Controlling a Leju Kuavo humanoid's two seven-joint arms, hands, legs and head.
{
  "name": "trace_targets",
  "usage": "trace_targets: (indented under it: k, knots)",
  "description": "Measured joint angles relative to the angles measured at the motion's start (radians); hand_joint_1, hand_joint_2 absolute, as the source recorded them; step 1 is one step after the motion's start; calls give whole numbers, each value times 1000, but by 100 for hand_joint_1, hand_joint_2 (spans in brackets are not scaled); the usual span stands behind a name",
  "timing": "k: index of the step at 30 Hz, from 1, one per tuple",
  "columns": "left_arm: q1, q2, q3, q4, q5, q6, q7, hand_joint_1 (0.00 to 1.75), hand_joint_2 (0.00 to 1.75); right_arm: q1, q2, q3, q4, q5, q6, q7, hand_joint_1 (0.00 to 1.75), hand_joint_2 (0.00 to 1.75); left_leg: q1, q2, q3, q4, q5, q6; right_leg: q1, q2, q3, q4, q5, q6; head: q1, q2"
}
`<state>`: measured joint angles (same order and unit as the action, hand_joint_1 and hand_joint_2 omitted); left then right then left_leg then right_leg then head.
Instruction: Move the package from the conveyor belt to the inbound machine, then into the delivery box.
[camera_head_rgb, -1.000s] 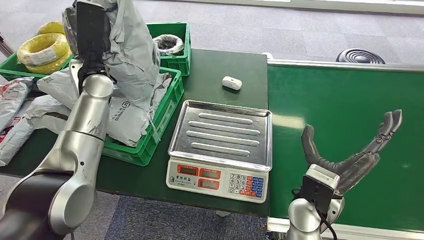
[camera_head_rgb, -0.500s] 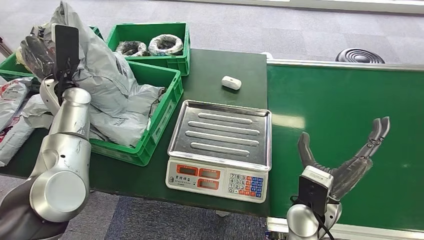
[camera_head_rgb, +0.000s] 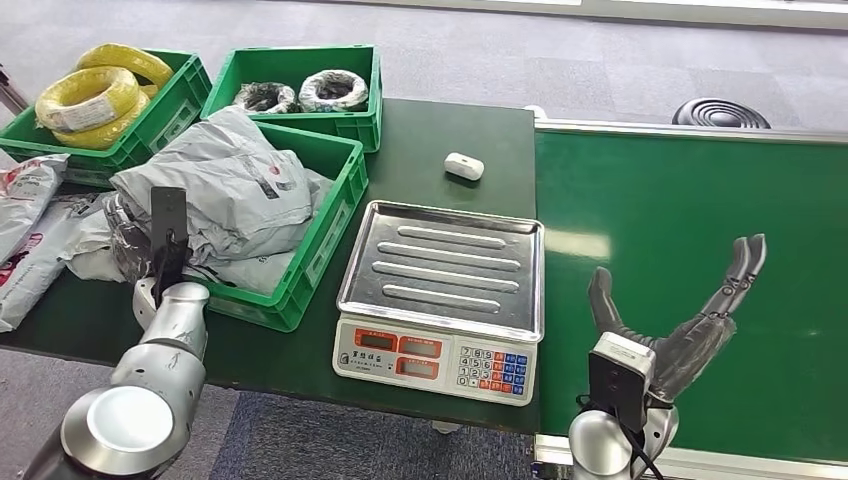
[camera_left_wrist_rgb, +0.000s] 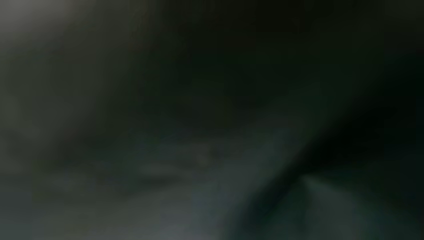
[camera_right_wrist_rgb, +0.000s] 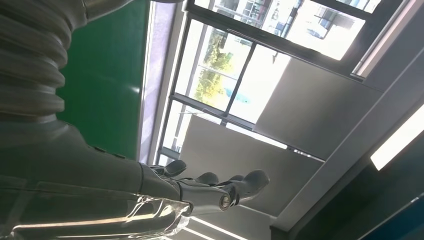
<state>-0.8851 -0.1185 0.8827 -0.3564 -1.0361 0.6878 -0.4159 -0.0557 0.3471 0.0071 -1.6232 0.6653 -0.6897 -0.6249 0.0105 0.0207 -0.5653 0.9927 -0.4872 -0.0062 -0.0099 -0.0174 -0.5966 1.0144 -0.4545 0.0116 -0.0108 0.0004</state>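
Package (camera_head_rgb: 235, 190), crinkled grey plastic, lies in the green crate (camera_head_rgb: 335, 215) atop other soft mailers (left hand (camera_head_rgb: 135, 240) beside it, grip unclear). Right hand (camera_head_rgb: 690, 310) spread, empty, over the belt (camera_head_rgb: 700, 200).

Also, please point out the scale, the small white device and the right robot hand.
scale (camera_head_rgb: 440, 262), head view, middle of its steel tray
small white device (camera_head_rgb: 463, 165), head view, its top
right robot hand (camera_head_rgb: 680, 320), head view, its palm

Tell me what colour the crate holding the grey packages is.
Green: the crate with the grey packages shows best in the head view.
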Motion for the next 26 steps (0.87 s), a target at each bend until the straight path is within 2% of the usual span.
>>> trace_targets:
  k: [9,13,17,20,23,25,26]
  knots:
    - [18,-11,31,23,30,2,-49,0,0,-4,0,25,14,3,0,23,0,175,0,1,8,-1,-1,-1,0,0,6,0,0,0,0,0]
    - [26,-19,35,22,100,-9,-147,0,0,-10,0,36,20,-26,0,29,0,175,0,1,8,-1,0,-1,0,0,7,0,0,0,0,0]
    - [46,-51,2,-40,280,-98,-262,0,0,-22,-11,77,24,-158,5,50,0,175,0,-1,6,0,0,-1,0,-1,6,0,0,0,0,0]
    - [93,-80,-91,-151,481,-177,-284,0,0,-34,-26,115,24,-220,12,59,0,175,0,-2,6,0,0,0,0,-1,6,0,0,0,0,0]
    - [186,-105,-275,-340,707,-230,-262,0,0,-45,-40,148,24,-243,22,58,0,175,0,-2,4,0,0,0,0,-2,5,0,0,0,0,0]
    - [242,-115,-394,-446,774,-236,-251,0,0,-53,-48,164,24,-247,25,58,0,175,0,-3,2,0,0,0,0,-3,4,0,-1,0,0,0]
    - [255,-117,-423,-471,785,-237,-251,0,0,-54,-50,168,24,-248,26,58,0,175,0,-4,2,0,0,0,0,-4,4,0,-1,0,0,0]
